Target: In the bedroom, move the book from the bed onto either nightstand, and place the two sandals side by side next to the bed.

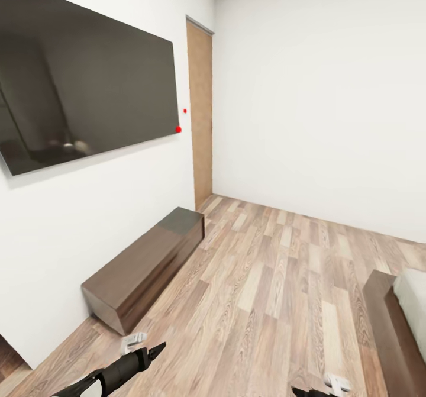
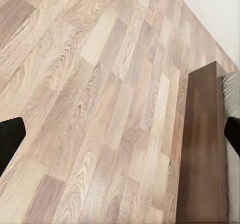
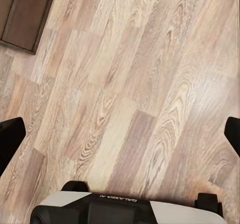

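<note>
Head view: robot is standing in the bedroom, facing a white wall with a large dark wall screen (image 1: 83, 83) at left and a wooden door (image 1: 200, 113) in the far corner. A low dark-brown bench cabinet (image 1: 145, 267) is sitting against the left wall on the plank floor (image 1: 278, 278). The corner of the bed (image 1: 393, 332) is showing at near right, dark base with a strip of grey mattress. The left gripper (image 1: 155, 350) is poking in at the bottom, the right gripper (image 1: 307, 392) barely at the edge; from here I cannot tell how the fingers are set.

Left wrist view: looking down on floor, with the bed's dark frame (image 2: 202, 149) running along one side and a sliver of mattress past it. Dark fingers (image 2: 10, 141) are standing wide apart at both edges, released, nothing between.

Right wrist view: floor again, a corner of the bench cabinet (image 3: 25, 13), and the robot's base (image 3: 125, 206) below. Fingers (image 3: 10, 139) spread wide, holding nothing.

Book, sandals and nightstands are not sighted here; presumably further along the bed, off to the right.

Risks: turning toward the bed in this narrow lane could be swinging the base or an arm into the bed frame or bench cabinet. Low-hanging arms may be catching the frame edge.
</note>
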Controlling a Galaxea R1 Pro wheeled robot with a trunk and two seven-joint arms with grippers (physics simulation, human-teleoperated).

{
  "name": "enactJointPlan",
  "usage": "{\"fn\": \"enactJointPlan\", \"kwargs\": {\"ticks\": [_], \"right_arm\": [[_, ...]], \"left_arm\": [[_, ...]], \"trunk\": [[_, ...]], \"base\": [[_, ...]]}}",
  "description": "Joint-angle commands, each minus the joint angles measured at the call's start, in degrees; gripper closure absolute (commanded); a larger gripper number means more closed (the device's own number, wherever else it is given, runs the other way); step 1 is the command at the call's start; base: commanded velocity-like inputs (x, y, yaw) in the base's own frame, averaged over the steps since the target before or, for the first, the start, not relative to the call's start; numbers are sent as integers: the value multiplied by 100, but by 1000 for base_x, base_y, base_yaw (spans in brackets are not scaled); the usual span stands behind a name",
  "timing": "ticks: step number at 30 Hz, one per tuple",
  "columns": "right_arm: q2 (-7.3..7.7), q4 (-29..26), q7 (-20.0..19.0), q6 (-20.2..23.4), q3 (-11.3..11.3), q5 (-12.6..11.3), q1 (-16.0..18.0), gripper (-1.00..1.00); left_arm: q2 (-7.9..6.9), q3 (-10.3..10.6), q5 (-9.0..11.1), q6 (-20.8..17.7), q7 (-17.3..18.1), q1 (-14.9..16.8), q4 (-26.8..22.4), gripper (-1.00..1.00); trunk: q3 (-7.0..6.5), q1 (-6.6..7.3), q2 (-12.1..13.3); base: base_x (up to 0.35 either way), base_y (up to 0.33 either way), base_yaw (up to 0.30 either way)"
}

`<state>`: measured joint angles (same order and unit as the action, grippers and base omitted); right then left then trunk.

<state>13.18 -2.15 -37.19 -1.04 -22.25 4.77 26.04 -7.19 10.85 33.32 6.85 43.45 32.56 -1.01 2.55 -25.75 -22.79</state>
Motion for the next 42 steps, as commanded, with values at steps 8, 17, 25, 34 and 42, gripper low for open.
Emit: {"fn": "enactJointPlan", "kwargs": {"ticks": [8, 17, 25, 34, 42], "right_arm": [[1, 8, -8, -11, -43, 68, 6, -100], [1, 9, -7, -11, -43, 73, 6, -100], [1, 6, -7, -11, -43, 76, 6, -100], [1, 13, -1, -11, -41, 76, 7, -100], [-8, 26, 2, -11, -35, 75, 6, -100]], "left_arm": [[-2, 49, 26, 44, 6, 5, 5, -100], [-2, 49, 26, 44, 6, 5, 5, -100], [-2, 49, 26, 44, 6, 5, 5, -100], [1, 54, 22, 57, -203, 5, -1, -100], [232, 189, -75, 54, -1440, -76, -4, -100]], "trunk": [[29, -4, -13], [47, -4, -13], [62, -4, -13], [80, -4, -13], [100, -4, -13]], "base": [[0, 0, -276], [149, 0, -276], [45, 0, -276], [1, 0, -276], [0, 0, -271]]}}
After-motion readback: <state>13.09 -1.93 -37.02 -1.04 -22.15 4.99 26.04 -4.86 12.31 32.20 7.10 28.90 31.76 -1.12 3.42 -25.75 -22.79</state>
